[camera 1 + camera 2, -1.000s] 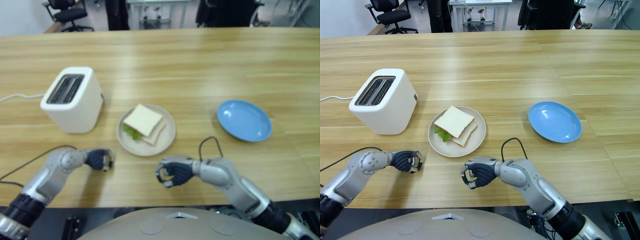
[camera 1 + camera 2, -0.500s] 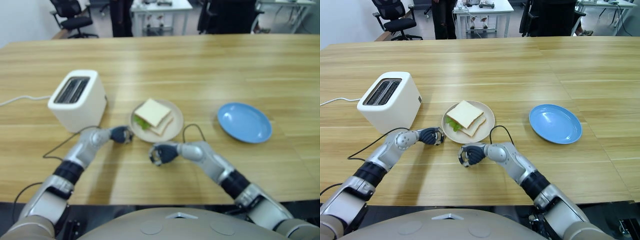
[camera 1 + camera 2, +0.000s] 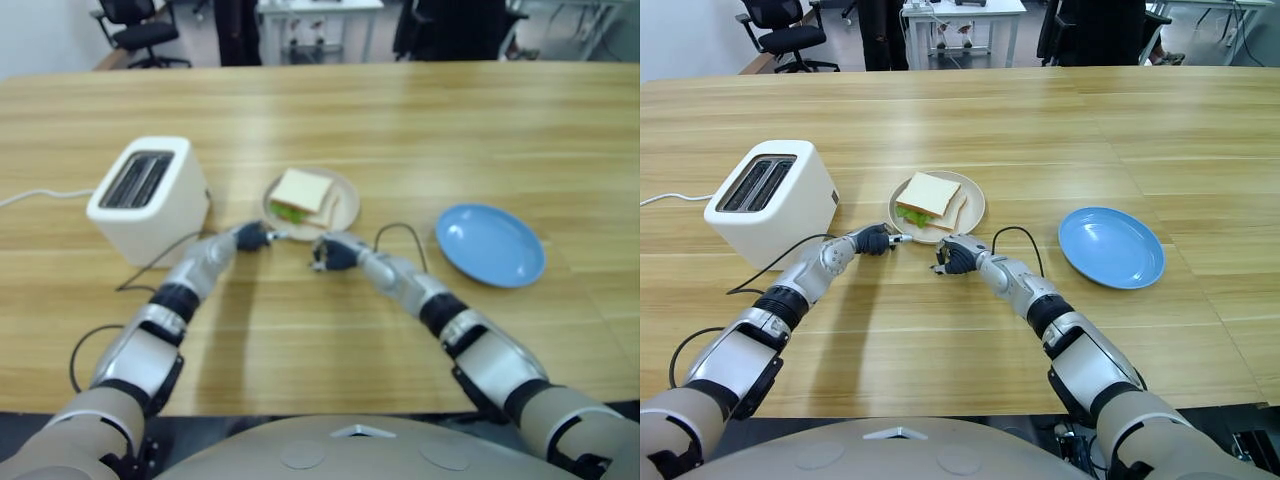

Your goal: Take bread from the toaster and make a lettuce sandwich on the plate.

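Both hands have pushed forward to the white-bread lettuce sandwich [image 3: 930, 196], which sits assembled on the round beige plate [image 3: 978, 206] mid-bench. Left hand [image 3: 873, 240] and right hand [image 3: 958, 255] hover curled and empty at its near rim. White toaster [image 3: 770, 205] on the left looks emptied, so the job seems practically done.

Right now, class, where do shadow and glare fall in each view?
Right eye view: even light, the toaster casts only a faint shadow at its base, the blue plate has a mild sheen. Left eye view: pale glare streaks the far table.
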`<state>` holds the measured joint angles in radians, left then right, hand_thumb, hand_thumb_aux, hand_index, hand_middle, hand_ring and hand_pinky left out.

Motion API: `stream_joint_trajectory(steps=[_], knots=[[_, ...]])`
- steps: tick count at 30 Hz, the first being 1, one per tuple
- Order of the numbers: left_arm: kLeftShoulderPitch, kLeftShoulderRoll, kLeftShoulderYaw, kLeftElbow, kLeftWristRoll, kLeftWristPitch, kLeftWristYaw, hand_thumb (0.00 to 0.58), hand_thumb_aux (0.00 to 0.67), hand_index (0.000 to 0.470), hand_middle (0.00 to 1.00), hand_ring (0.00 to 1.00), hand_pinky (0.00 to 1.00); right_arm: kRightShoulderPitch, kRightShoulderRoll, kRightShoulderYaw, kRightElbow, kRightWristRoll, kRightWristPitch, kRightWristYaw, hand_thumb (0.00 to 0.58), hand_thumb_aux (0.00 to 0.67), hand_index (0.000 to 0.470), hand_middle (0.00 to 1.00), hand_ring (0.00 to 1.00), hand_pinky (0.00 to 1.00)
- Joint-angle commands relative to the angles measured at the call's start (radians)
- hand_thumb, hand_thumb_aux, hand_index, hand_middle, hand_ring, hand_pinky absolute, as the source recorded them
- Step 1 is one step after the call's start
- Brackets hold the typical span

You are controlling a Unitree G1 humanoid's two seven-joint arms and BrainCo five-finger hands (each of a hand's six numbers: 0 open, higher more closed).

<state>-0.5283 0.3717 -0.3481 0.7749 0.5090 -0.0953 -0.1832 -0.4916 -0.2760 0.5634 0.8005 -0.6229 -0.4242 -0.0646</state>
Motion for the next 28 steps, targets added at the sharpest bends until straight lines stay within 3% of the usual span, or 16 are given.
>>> stream_joint_trajectory(steps=[1,5,9,17,28], knots=[[0.142,0.014,0.096,-0.229,-0.113,-0.02,-0.004,0.0,0.0,0.0,0.0,0.0,0.0,0.203,-0.064,-0.093,-0.309,0.1,-0.022,0.02,0.0,0.0,0.0,0.0,0.0,0.0],[0.298,-0.019,0.17,-0.458,-0.225,-0.094,0.006,0.0,0.0,0.0,0.0,0.0,0.0,0.342,-0.031,-0.224,-0.481,0.321,-0.025,0.068,0.0,0.0,0.0,0.0,0.0,0.0],[0.352,-0.106,0.246,-0.482,-0.349,-0.163,0.042,0.0,0.0,0.0,0.0,0.0,0.0,0.383,0.049,-0.36,-0.518,0.516,-0.042,0.066,0.0,0.0,0.0,0.0,0.0,0.0],[0.256,-0.245,0.394,-0.264,-0.515,-0.306,0.111,0.0,0.0,0.0,0.0,0.0,0.0,0.278,0.182,-0.573,-0.391,0.782,-0.046,0.117,0.0,0.0,0.0,0.0,0.0,0.0],[0.138,-0.264,0.424,-0.091,-0.541,-0.385,0.103,0.0,0.0,0.0,0.0,0.0,0.0,0.195,0.206,-0.65,-0.191,0.775,-0.12,0.151,0.0,0.0,0.0,0.0,0.0,0.0]])
